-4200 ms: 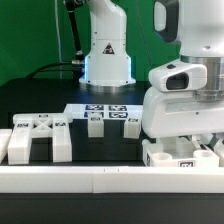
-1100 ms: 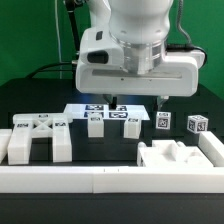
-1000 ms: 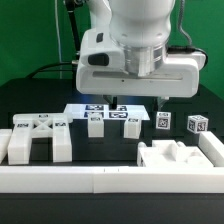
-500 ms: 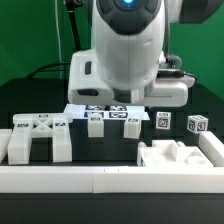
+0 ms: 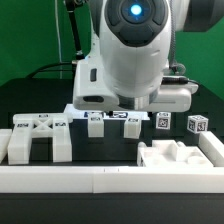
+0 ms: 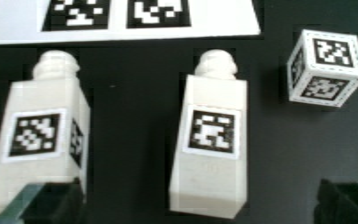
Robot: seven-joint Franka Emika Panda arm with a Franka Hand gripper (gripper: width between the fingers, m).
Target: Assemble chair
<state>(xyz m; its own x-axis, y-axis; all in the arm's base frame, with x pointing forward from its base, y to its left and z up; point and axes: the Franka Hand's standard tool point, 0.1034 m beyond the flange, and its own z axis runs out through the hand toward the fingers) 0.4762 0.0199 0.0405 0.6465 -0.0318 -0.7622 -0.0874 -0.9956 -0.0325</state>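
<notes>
Hovering with tool [image 6: 194, 206] spread wide over chair leg [image 6: 213, 130] near the marker board [image 6: 123, 18], best centred before clamping

The black table [image 5: 25, 100] bears white chair parts [image 5: 38, 140] and the marker board [image 5: 76, 111].

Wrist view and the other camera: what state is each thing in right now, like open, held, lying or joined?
Gripper: open, holding nothing.
Leg: lying flat, tag up, not gripped.
Other leg: lying flat, tag up, loose.
Block: loose, touching nothing.
Frame: lying flat, nothing joined to it.
Slab: lying loose.
Marker board: flat on the table.
</notes>
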